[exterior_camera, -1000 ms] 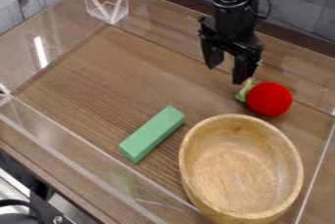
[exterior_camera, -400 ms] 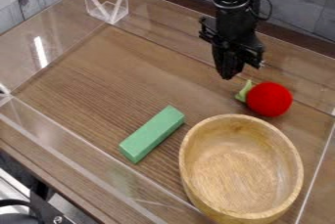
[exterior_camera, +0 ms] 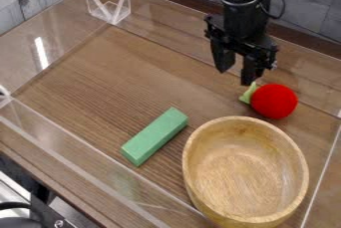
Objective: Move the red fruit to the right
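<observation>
A green block [exterior_camera: 156, 135] lies flat on the wooden table [exterior_camera: 107, 83], left of centre. To its right a wooden bowl [exterior_camera: 245, 167] sits near the front edge. Above and behind the bowl, the gripper [exterior_camera: 240, 69] hangs pointing down with its fingers spread apart and empty. The red fruit [exterior_camera: 273, 100] rests on the table just right of and below it, close to the right edge and free. The move looks essentially done; what remains, likely, is lifting the arm clear without nudging the fruit.

Even, bright light; soft shadow under the gripper [exterior_camera: 241, 70]; white glare on clear walls [exterior_camera: 54, 43] left of it; slightly blurry
</observation>
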Controlling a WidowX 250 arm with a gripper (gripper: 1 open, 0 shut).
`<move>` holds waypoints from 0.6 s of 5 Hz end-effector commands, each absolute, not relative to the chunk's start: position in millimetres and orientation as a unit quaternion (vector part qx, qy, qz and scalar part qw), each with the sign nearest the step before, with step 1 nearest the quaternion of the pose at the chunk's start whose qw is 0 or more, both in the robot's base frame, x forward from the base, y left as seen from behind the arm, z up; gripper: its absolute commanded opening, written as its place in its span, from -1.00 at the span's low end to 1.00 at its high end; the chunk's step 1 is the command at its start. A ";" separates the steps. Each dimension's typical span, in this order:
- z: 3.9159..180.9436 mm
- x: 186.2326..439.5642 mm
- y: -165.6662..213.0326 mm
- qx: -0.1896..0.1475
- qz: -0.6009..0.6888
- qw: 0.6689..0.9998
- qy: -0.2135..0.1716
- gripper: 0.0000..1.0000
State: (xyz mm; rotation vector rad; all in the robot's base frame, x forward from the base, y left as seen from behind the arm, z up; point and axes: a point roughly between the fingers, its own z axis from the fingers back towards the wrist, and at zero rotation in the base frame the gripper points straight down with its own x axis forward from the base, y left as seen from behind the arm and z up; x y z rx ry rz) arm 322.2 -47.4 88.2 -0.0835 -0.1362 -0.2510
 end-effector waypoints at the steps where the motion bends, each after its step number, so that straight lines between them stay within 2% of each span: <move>1: 115.0 329.5 -42.2 -0.041 -0.132 0.985 -0.101 1.00; 2: 114.8 331.1 -38.2 -0.042 -0.141 0.985 -0.095 1.00; 3: 124.3 325.4 -41.6 -0.043 -0.127 0.987 -0.093 1.00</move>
